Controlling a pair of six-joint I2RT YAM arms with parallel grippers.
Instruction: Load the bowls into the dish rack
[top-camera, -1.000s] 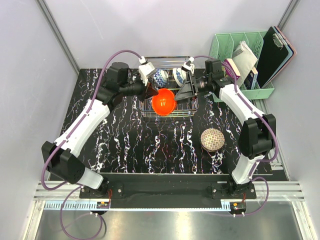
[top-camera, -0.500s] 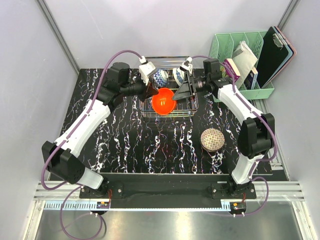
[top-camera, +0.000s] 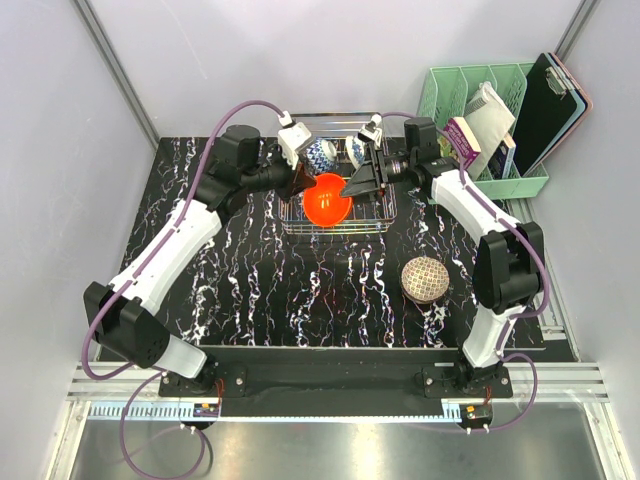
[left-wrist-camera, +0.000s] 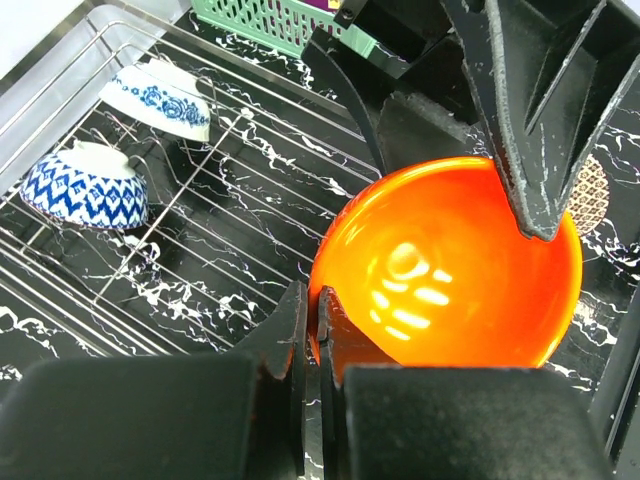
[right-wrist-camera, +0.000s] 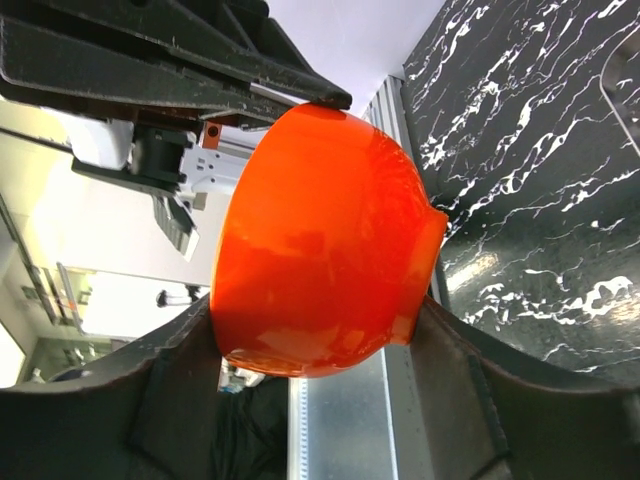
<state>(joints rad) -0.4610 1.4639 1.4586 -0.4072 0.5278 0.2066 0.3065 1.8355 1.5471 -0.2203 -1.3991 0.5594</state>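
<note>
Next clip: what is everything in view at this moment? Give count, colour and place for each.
orange bowl: 1, glossy orange-red, over the dish rack, between both grippers
blue-and-white bowls: 2, in the rack's far part
net-patterned bowl: 1, pinkish-beige, on the table right of the rack
dish rack: 1, silvery wire, far middle of the table
organiser: 1, mint green, far right, holding books
clipboard: 1, black, in the organiser's right end
table: 1, black with white veining
left gripper: black, shut on the orange bowl's rim
right gripper: black, jaws astride the orange bowl, grip unclear

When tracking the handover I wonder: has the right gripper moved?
Yes: the right gripper has shifted left across the rack, toward the orange bowl.
</note>
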